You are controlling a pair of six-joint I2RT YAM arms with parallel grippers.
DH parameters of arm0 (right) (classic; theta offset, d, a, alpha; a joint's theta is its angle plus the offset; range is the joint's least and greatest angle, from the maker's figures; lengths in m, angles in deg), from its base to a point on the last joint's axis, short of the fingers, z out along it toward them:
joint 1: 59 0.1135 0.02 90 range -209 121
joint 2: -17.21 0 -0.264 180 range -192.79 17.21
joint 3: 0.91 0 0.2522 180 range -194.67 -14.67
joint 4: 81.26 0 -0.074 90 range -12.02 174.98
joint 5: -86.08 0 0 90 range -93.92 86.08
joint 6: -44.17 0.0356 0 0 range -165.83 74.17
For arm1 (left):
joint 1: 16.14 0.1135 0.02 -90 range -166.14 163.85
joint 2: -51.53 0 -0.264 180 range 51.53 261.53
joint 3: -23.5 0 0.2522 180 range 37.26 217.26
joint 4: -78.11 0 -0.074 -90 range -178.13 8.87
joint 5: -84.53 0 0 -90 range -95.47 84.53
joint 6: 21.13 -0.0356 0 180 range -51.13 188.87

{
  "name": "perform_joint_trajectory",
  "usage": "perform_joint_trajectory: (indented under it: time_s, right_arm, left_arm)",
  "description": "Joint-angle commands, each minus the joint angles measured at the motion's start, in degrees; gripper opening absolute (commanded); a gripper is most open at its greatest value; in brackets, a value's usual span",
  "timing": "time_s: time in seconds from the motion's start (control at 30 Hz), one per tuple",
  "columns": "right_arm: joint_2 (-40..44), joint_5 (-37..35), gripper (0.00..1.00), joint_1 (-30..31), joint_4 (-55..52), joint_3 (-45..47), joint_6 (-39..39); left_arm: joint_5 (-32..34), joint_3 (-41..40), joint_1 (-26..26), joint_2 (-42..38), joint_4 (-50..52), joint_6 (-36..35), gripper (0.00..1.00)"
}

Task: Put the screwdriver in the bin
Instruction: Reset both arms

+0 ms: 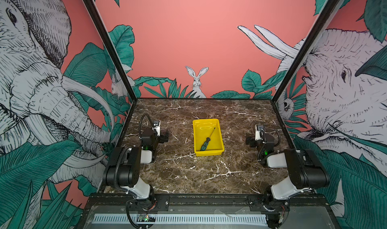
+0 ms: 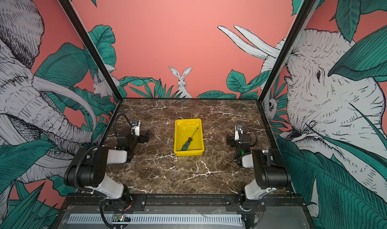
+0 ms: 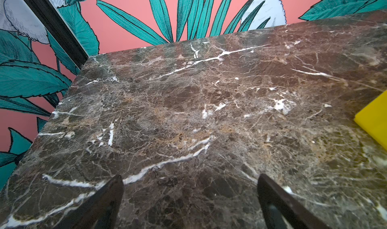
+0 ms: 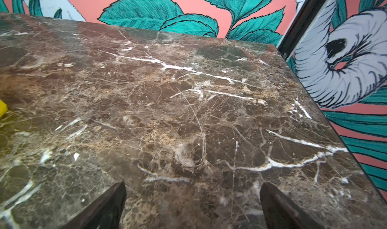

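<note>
1. As both wrist views show only bare marble between the fingers, you can take it that neither arm carries anything. The left gripper [image 3: 189,179] has its jaws spread wide over the tabletop [image 1: 188,175], and the right gripper [image 4: 192,185] stands equally wide.
2. Going outward from the left jaws, you meet only a yellow corner of the bin [image 3: 374,121], toward the robot's right. From the right jaws only a thin sliver of it appears, toward the robot's left. Neither wrist view shows the screwdriver.
3. In both top views the bin stands between the two grippers, apart from both. I cannot say that one arm is clearly nearer.
4. The screwdriver [image 1: 206,143] lies flat on the bin's bottom, fully inside the walls. Its long axis runs diagonally: the green handle is by the near wall, on the left arm's side. The thin shaft points toward the far wall and the right arm's side.
5. My judgement: the task looks finished, so you need no grasp. If you had to reach it, the handle is turned to the left arm. The jaws would have to come from above, because the walls block a side approach.
</note>
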Motion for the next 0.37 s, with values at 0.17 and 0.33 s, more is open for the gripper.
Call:
perform_joint_trajectory:
  time_s: [0.17, 0.33]
  right_arm:
    - [0.6, -3.0, 0.99, 0.0, -2.7, -4.0, 1.0]
    - [0.7, -3.3, 0.99, -0.2, -1.9, -3.7, 1.1]
  left_arm:
    - [0.0, -0.3, 0.0, -1.0, -0.4, -0.5, 1.0]
    - [0.0, -0.3, 0.2, -1.0, -0.4, -0.5, 1.0]
